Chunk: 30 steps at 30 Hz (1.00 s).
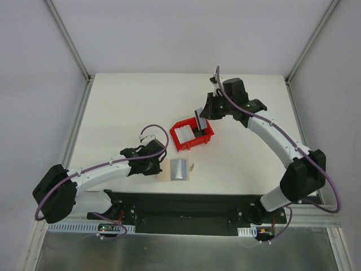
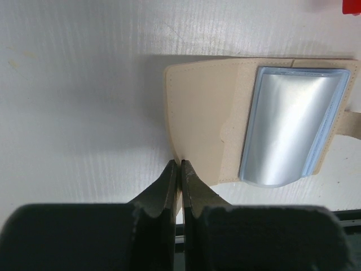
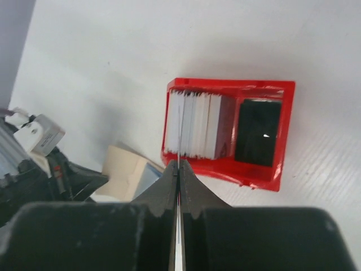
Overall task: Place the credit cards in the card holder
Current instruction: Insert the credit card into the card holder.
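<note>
The tan card holder [image 2: 203, 118] lies open on the table, its pale blue inner pocket [image 2: 290, 130] facing up. My left gripper [image 2: 180, 165] is shut on the near corner of its tan flap; from above, this gripper [image 1: 157, 168] sits at the left edge of the holder [image 1: 179, 169]. My right gripper [image 3: 179, 164] is shut on one thin credit card [image 3: 179, 127], seen edge-on over the stack of whitish credit cards [image 3: 197, 125] in the red bin. In the top view that card [image 1: 199, 119] stands upright above the bin, held by the right gripper [image 1: 205, 113].
The red two-compartment bin [image 3: 254, 179] sits mid-table [image 1: 179, 142]; its other compartment holds something black [image 3: 258, 131]. The card holder [image 3: 127, 169] lies just in front of the bin, close to the table's near edge and the black base rail [image 1: 180, 206].
</note>
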### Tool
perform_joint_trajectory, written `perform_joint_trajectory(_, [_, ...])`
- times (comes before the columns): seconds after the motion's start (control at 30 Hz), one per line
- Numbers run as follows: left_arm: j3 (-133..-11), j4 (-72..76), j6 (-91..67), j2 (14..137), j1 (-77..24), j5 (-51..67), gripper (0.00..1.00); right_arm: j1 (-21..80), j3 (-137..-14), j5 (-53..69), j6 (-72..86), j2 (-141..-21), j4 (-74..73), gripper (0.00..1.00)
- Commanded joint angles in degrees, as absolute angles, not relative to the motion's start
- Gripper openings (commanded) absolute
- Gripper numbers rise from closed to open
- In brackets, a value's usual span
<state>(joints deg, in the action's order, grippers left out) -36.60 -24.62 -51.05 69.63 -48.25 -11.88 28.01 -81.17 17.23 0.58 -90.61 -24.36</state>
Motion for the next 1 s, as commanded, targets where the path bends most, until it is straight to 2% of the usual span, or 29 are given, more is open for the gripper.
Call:
perform_joint_trajectory(0.0, [-35.86, -24.35, -52.47, 67.77, -47.64, -11.34, 0.00, 29.00, -73.93, 22.59, 7.02, -84.91, -19.69, 0.00])
perform_joint_trajectory(0.2, [-35.33, -23.82, -53.09, 66.97, -47.55, -11.95, 0.00, 36.28, -59.44, 22.16, 15.98, -78.85, -11.70, 0.00])
perform_joint_trajectory(0.43, [-34.63, -23.73, -54.22, 68.03, -47.72, -10.55, 0.00, 46.40, -47.65, 10.47, 26.01, -76.73, -4.58, 0.00])
perform_joint_trajectory(0.7, [-32.96, -22.85, -57.13, 67.15, -47.81, -9.32, 0.00, 48.78, -42.81, 2.11, 28.91, -77.61, -3.70, 0.00])
perform_joint_trajectory(0.97, [-32.17, -22.15, -57.83, 67.15, -47.72, -9.05, 0.00, 48.69, -41.22, 4.92, 30.32, -81.38, 1.74, 0.00])
